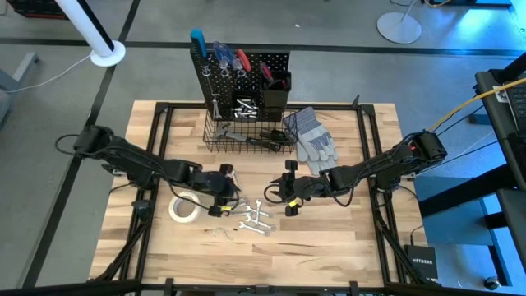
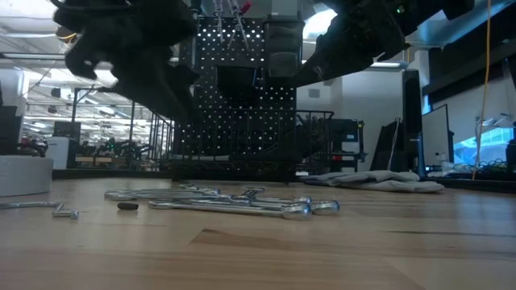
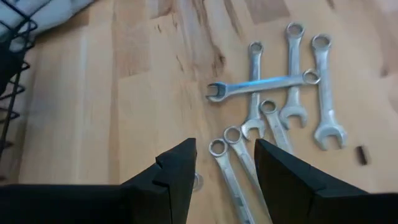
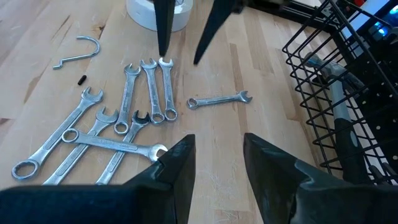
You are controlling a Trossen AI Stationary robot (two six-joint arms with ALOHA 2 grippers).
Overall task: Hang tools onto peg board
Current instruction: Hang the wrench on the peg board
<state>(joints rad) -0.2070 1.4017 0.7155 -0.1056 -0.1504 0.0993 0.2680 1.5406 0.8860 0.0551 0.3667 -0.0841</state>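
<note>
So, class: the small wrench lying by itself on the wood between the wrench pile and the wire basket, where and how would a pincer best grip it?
Grip the small wrench at mid-shank, coming straight down from above. It lies flat on the table, apart from the wrench pile, so both long edges are free. Set the fingers across the narrow shank; the wider ends would probably help stop it sliding out.

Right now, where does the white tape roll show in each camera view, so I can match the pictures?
High view: the round white tape roll lies left of centre, towards the near edge.
Low view: at the far left edge.
Left wrist view: not in it.
Right wrist view: at the top edge, cut off.
Shared landmark: the cluster of silver metal wrenches next to it shows in all four views.
</note>
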